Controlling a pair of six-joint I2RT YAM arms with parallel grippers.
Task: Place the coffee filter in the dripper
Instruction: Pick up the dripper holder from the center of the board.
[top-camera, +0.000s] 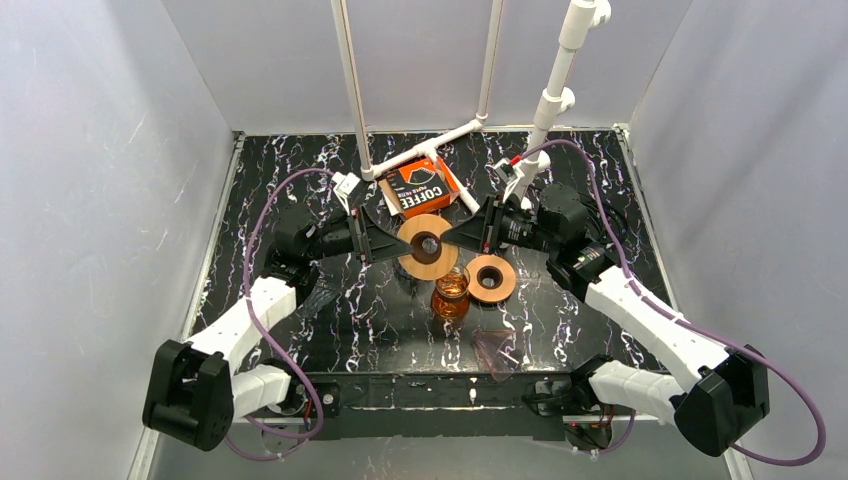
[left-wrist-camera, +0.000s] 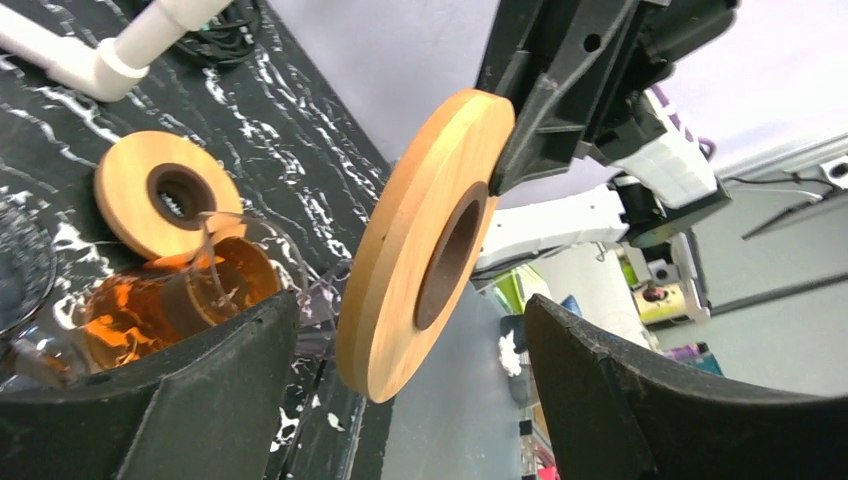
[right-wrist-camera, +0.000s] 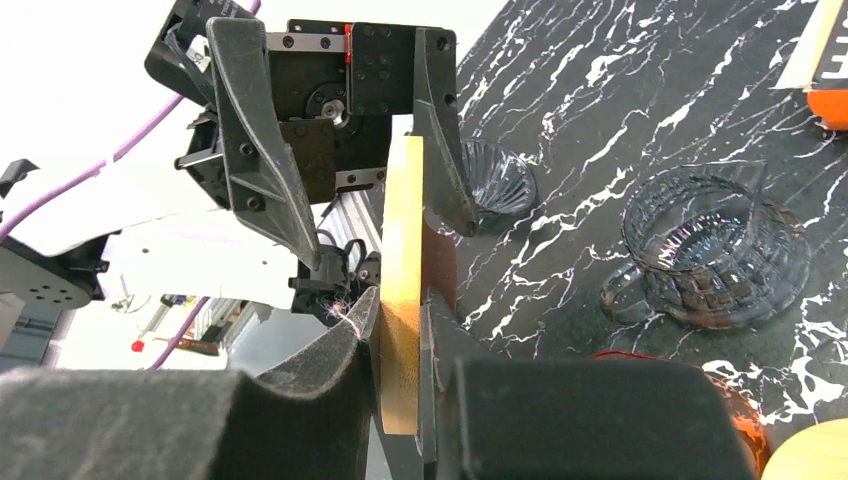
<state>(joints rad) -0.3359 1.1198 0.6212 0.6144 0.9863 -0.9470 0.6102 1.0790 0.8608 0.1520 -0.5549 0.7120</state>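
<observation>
The right gripper (right-wrist-camera: 398, 318) is clamping the wooden ring (top-camera: 428, 246) on edge; the left gripper (left-wrist-camera: 405, 345) is straddling it, fingers apart. The coffee filter box (top-camera: 420, 188) is lying just behind (about equally near both).

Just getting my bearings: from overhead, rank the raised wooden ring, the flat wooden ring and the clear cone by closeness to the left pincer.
From the left pincer:
1. Raised wooden ring, between its fingers.
2. Flat wooden ring, farther right.
3. Clear cone, by the near edge.
</observation>
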